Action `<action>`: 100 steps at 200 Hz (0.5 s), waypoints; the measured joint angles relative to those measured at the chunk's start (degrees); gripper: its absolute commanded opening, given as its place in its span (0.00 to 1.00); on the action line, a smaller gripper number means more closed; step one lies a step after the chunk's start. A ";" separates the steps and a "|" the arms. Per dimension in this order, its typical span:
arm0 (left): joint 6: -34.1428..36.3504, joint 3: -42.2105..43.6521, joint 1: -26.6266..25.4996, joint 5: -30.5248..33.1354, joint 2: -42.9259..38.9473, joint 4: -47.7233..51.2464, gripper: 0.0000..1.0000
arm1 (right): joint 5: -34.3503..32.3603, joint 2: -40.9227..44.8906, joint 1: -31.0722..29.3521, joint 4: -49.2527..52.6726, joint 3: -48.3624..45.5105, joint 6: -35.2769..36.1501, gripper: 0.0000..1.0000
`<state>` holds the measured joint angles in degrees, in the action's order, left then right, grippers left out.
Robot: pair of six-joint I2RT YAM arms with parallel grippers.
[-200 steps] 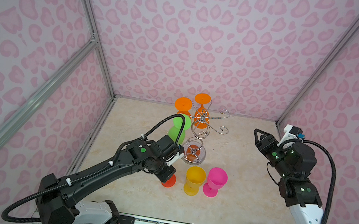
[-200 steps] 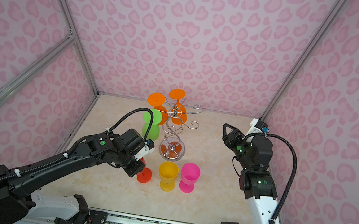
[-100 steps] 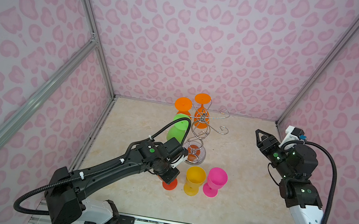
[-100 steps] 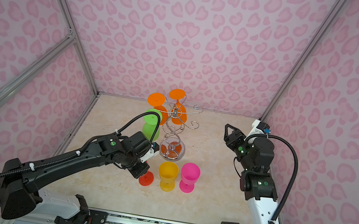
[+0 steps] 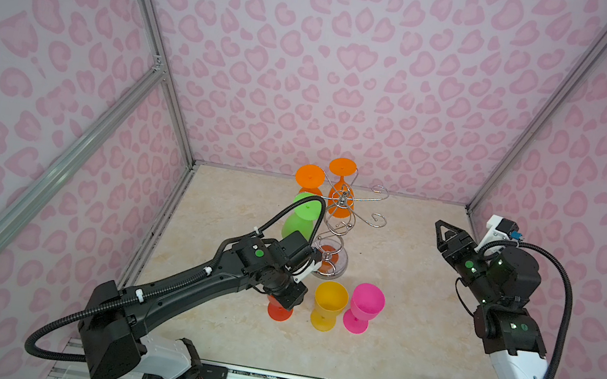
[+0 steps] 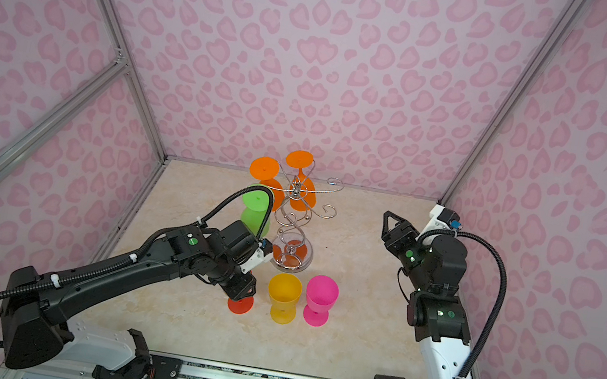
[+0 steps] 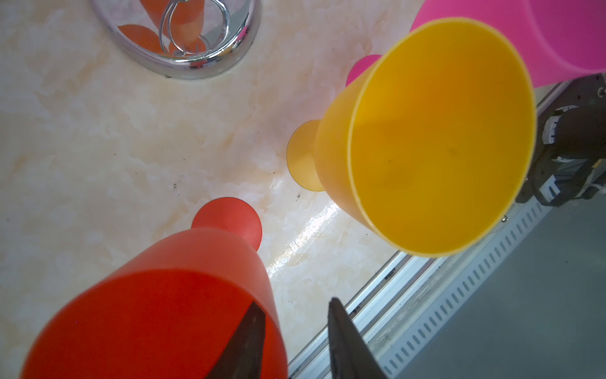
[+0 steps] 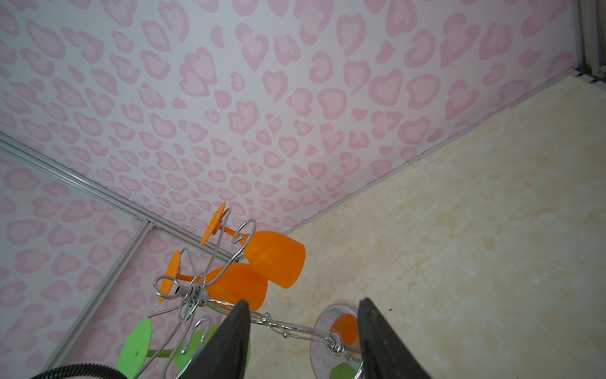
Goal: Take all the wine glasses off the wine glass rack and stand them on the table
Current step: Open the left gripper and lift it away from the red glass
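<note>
1. Since half a second back, left gripper (image 7: 295, 305) has gone from clamped on the red wine glass (image 7: 157, 315) to parted. The glass's foot now rests on the table (image 5: 413, 345). The right gripper (image 8: 303, 303) has not shifted.
2. Left jaws are spread and straddle the bowl wall. One finger (image 7: 244, 341) shows through the red plastic from inside the bowl; the other stands outside with a clear gap. Nothing is pinched.
3. Right jaws are spread and empty. That gripper hangs at right-centre of both top views, aimed at the wine glass rack (image 5: 334, 227) and well apart from it.
4. The red wine glass stands upright at lower centre of both top views, off the rack. It is just left of the yellow glass (image 5: 328, 302), and the pink glass (image 5: 365, 304) is further right. The rack, mid-frame, carries a green glass (image 5: 298, 221) and two orange glasses (image 5: 310, 177).
5. Risk: the inner finger is below the rim. Any sideways retreat would likely hook the wall and tip the glass into the yellow one. A straight lift looks safest.
6. Risk: the left arm's cable (image 5: 277, 214) arches across the green glass in both top views. I cannot tell whether they touch. A swing could drag that glass or rock the rack.
</note>
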<state>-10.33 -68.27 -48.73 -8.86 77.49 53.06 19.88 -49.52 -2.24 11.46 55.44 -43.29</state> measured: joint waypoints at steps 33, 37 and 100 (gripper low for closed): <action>-0.07 -2.86 -0.20 -2.54 -5.16 0.00 0.42 | 0.31 0.31 0.52 -0.02 -0.42 -0.13 0.54; -0.07 -3.37 -0.20 -2.86 -6.16 -0.02 0.42 | 0.31 0.33 0.55 -0.02 -0.48 -0.13 0.54; -4.70 -7.74 1.44 -3.80 -20.50 -5.25 0.42 | 1.40 0.68 1.25 -0.87 -2.56 -0.81 0.54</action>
<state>-15.03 -76.01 -47.29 -12.67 56.99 47.81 21.28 -48.84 -0.99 10.59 52.88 -44.10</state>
